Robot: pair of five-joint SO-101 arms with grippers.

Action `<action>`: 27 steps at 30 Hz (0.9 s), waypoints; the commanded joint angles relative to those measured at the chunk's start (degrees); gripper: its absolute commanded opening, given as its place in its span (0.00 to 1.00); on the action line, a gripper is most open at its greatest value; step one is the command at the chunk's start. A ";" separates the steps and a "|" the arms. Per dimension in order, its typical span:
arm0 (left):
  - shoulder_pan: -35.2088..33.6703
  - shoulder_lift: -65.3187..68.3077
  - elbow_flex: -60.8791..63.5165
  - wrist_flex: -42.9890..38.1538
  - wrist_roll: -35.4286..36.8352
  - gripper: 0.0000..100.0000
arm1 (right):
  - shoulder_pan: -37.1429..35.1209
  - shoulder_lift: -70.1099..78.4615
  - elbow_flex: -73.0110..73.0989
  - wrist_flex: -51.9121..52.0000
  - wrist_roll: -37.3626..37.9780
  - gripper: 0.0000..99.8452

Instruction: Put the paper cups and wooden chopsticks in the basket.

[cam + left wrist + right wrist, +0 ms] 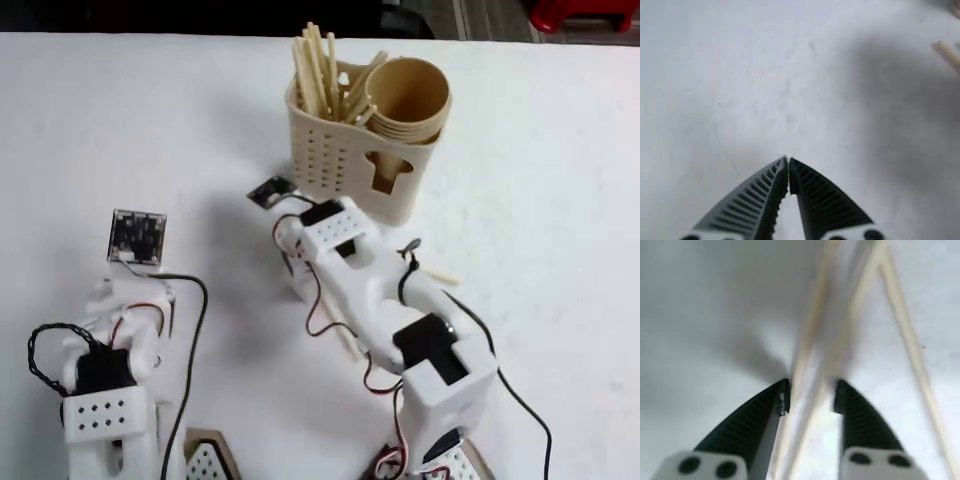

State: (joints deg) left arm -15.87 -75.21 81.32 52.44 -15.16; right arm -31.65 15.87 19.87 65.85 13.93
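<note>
A beige basket [345, 165] stands at the back middle of the table, holding several wooden chopsticks [322, 70] and stacked paper cups [408, 95]. Loose chopsticks [812, 320] lie on the table under my right gripper [812, 390], which is open, its fingertips on either side of two of them without pinching. In the high view the right arm [370, 290] stretches toward the basket's foot, and a chopstick end [440, 275] pokes out beside it. My left gripper [788, 162] is shut on nothing, low over bare table.
The left arm [110, 370] sits folded at the front left. The tip of a chopstick [946, 52] shows far off in the left wrist view. Cables trail beside both arms. White table lies open to the left and right of the basket.
</note>
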 commanded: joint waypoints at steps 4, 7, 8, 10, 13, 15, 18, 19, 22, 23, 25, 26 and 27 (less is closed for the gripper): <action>-0.66 -0.92 -0.26 -1.32 -0.44 0.03 | -0.22 -2.51 0.35 1.19 0.09 0.02; -0.66 -0.92 -0.26 -1.32 -0.44 0.03 | -0.40 -2.59 0.18 1.54 0.09 0.02; -0.66 -0.92 -0.26 -1.32 -0.44 0.03 | -0.40 -3.12 0.18 1.54 0.09 0.02; -0.66 -0.92 -0.26 -1.32 -0.44 0.03 | 0.04 -5.23 0.35 1.98 0.09 0.02; -0.66 -0.92 -0.26 -1.32 -0.44 0.03 | 0.13 -10.24 0.35 4.79 0.00 0.02; -0.66 -0.92 -0.26 -1.32 -0.44 0.03 | -0.04 -14.20 0.35 6.29 -0.26 0.02; -0.66 -0.92 -0.26 -1.32 -0.44 0.03 | 0.04 -19.65 0.35 7.69 -0.26 0.02; -0.66 -0.92 -0.26 -1.32 -0.44 0.03 | 0.04 -21.32 0.26 8.04 -0.26 0.02; -0.66 -0.92 -0.26 -1.32 -0.44 0.03 | 0.04 -25.80 0.09 8.40 -0.26 0.02; -0.66 -0.92 -0.26 -1.32 -0.44 0.03 | 0.04 -27.30 0.00 8.40 -0.26 0.02; -0.66 -0.92 -0.26 -1.32 -0.44 0.03 | 0.04 -30.37 -0.18 7.96 -0.26 0.02; -0.66 -0.92 -0.26 -1.32 -0.44 0.03 | 0.04 -31.96 -0.70 7.60 -0.26 0.02; -0.66 -0.92 -0.26 -1.32 -0.44 0.03 | 0.13 -33.45 -1.58 7.08 -0.35 0.02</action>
State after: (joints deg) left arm -15.87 -75.21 81.32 52.44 -15.16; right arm -31.82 -10.07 20.57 73.67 13.93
